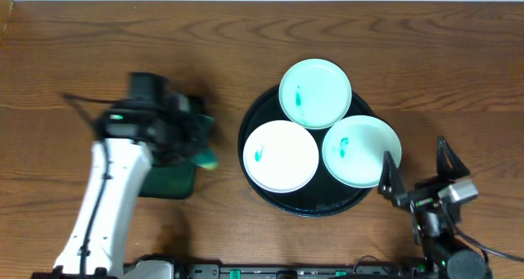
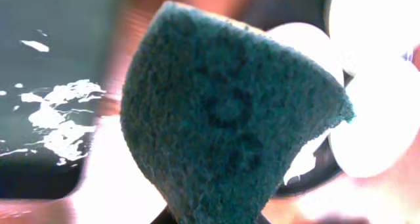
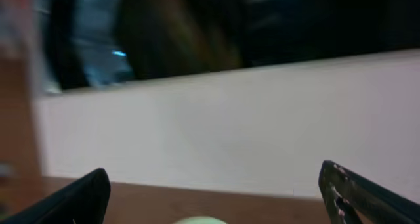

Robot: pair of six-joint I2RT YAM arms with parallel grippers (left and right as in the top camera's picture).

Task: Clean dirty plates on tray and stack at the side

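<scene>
Three plates lie on the round black tray [image 1: 258, 119]: a pale mint far plate [image 1: 315, 92], a white left plate [image 1: 281, 155] and a pale mint right plate [image 1: 361, 150], each with a small teal smear. My left gripper [image 1: 201, 144] is shut on a dark green sponge [image 2: 230, 112], which fills the left wrist view; it hangs left of the tray, above the table. The sponge's tip shows in the overhead view [image 1: 209, 158]. My right gripper [image 1: 417, 168] is open and empty, just right of the tray. A plate's edge [image 3: 197, 219] peeks at the bottom of the right wrist view.
A smaller dark green rectangular tray [image 1: 168, 181] lies under my left arm, wet-looking in the left wrist view [image 2: 46, 86]. Bare wood table stretches to the far side and to the right. A white wall [image 3: 230, 125] stands behind the table.
</scene>
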